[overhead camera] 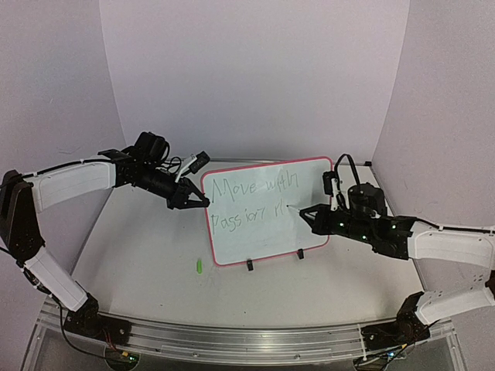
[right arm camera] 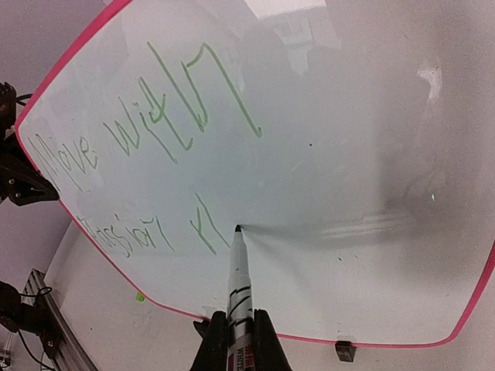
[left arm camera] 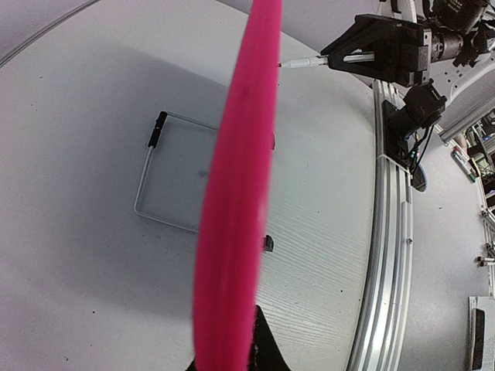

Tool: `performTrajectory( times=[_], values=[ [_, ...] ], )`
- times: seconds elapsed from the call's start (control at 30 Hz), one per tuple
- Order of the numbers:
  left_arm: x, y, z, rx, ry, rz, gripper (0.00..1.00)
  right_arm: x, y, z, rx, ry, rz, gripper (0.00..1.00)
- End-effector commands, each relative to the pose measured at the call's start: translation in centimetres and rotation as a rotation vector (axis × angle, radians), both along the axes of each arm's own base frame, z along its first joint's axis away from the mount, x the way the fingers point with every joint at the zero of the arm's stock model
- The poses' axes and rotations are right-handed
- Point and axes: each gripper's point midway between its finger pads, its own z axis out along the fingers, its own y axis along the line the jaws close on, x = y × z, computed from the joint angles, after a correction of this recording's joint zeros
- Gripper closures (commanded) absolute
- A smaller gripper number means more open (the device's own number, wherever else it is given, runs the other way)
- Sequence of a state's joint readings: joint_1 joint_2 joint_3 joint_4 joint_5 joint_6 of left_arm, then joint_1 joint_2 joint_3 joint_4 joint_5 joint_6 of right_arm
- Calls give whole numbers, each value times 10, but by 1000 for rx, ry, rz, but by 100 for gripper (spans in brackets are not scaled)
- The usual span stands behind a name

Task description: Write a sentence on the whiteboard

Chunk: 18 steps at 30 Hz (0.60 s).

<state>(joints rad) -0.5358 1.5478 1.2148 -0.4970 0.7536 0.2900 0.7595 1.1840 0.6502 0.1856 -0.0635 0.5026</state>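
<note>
The whiteboard [overhead camera: 263, 236] stands tilted at the table's middle, its pink-red frame [left arm camera: 236, 193] seen edge-on in the left wrist view. The sentence [overhead camera: 249, 199] is thin green handwriting in two lines [right arm camera: 166, 127]. My left gripper [overhead camera: 203, 202] is shut on the board's left edge [left arm camera: 232, 357]. My right gripper [overhead camera: 305, 213] is shut on a white marker [right arm camera: 240, 278], and the marker's dark tip touches the board just right of the last green strokes on the lower line. In the left wrist view the right gripper [left arm camera: 340, 56] and marker [left arm camera: 303, 63] appear beyond the frame.
A small green cap [overhead camera: 198, 266] lies on the table in front of the board's left corner. Black clip feet [overhead camera: 250, 265] and a wire stand [left arm camera: 166, 182] hold the board up. An aluminium rail [overhead camera: 247, 336] runs along the near edge. Purple walls close in behind and at the sides.
</note>
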Motion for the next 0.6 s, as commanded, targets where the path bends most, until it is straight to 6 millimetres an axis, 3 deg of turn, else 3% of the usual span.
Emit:
performTrajectory(
  times=[0.0,0.27,0.57],
  values=[
    [4,5,-15,71,-28,22,100,12,3,21,14,-55,-15,100],
    [4,5,-15,71,-25,19,100,6,11,12,17,-21,34,100],
    [4,5,-16,73,-24,20,100,0,1,-8,11,33,4,100]
  ],
)
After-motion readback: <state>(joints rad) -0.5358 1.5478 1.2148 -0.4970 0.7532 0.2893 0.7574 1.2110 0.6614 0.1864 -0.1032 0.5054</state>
